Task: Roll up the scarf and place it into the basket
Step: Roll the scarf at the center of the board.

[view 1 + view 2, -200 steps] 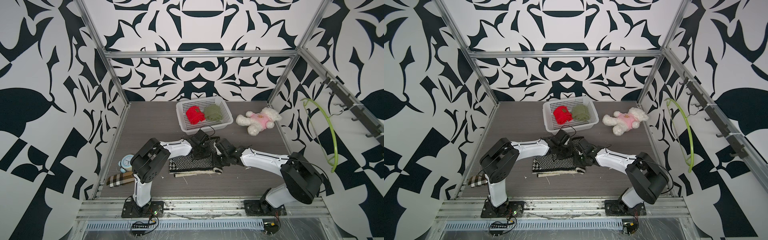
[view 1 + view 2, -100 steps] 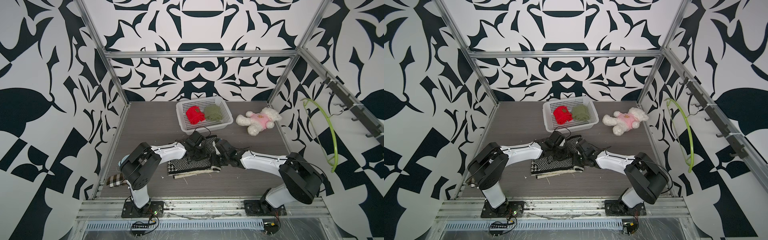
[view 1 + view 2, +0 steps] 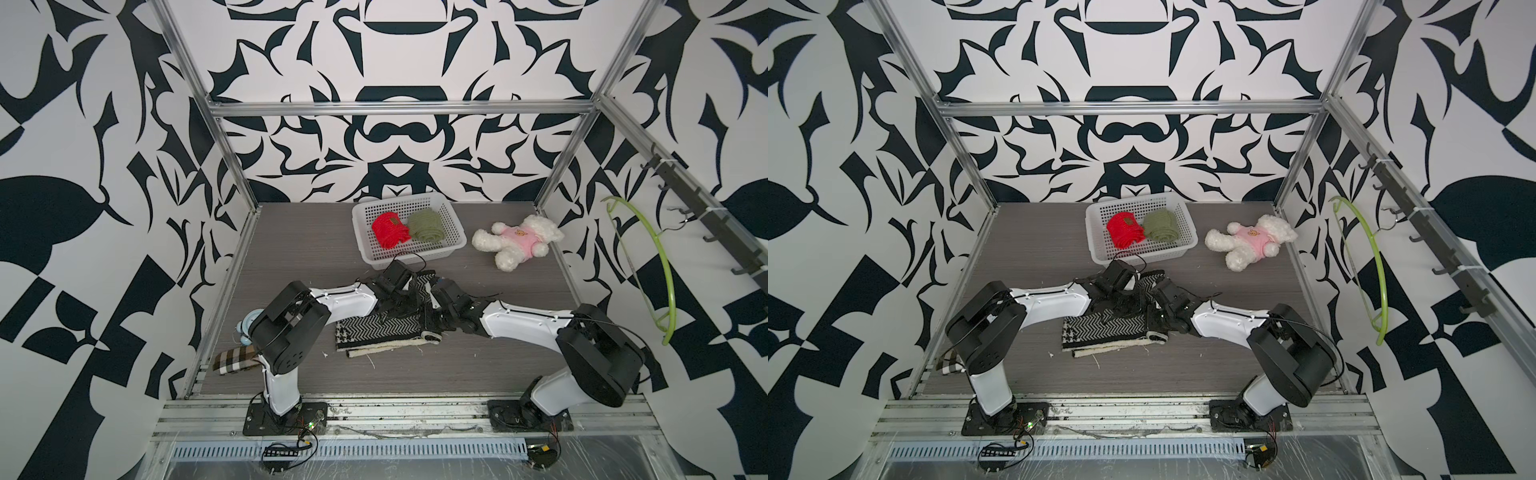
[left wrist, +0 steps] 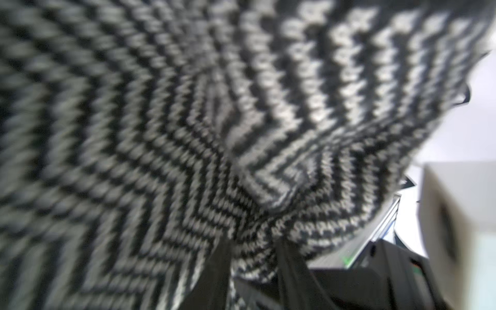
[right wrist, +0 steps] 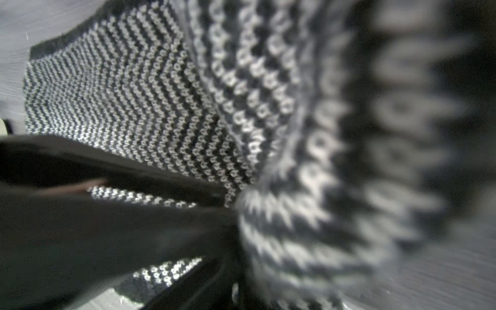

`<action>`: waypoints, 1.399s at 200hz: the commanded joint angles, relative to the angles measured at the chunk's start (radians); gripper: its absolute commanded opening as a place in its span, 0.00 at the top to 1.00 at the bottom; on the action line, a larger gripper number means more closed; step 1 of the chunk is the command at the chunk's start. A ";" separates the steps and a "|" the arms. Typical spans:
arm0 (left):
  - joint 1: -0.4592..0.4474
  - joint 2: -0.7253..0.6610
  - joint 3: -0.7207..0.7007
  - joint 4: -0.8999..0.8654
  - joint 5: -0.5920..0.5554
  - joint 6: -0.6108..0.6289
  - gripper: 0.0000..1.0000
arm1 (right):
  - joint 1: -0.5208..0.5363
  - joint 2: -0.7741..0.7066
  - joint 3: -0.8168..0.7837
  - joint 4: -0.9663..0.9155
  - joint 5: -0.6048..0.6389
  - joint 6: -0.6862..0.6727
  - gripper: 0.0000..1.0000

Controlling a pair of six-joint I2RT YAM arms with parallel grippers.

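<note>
**Scarf (image 3: 378, 328) held by right arm short of basket (image 3: 440, 248)**

Lying crosswise, arm to arm, it was pinched at its right-side end by the right gripper, the left gripper (image 3: 405, 297) closing on it. The basket stood just beyond, nearest the left.

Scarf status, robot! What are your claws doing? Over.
Left claw closing on scarf, right claw pinching it. Scarf folded on table, not rolled yet. Basket holds red roll, green roll; nothing blocking. Over.

Top views high, frontal; wrist views seemingly against scarf (image 4: 188, 134)
</note>
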 commanded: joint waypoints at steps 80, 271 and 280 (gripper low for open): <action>0.046 -0.047 -0.103 -0.004 -0.062 0.010 1.00 | -0.039 -0.169 0.078 -0.223 0.100 -0.104 0.66; 0.100 -0.095 -0.209 0.033 -0.031 -0.005 1.00 | -0.089 0.193 0.425 -0.187 -0.154 -0.251 1.00; 0.099 -0.099 -0.212 0.029 -0.032 -0.004 1.00 | -0.089 0.211 0.441 -0.185 -0.162 -0.254 1.00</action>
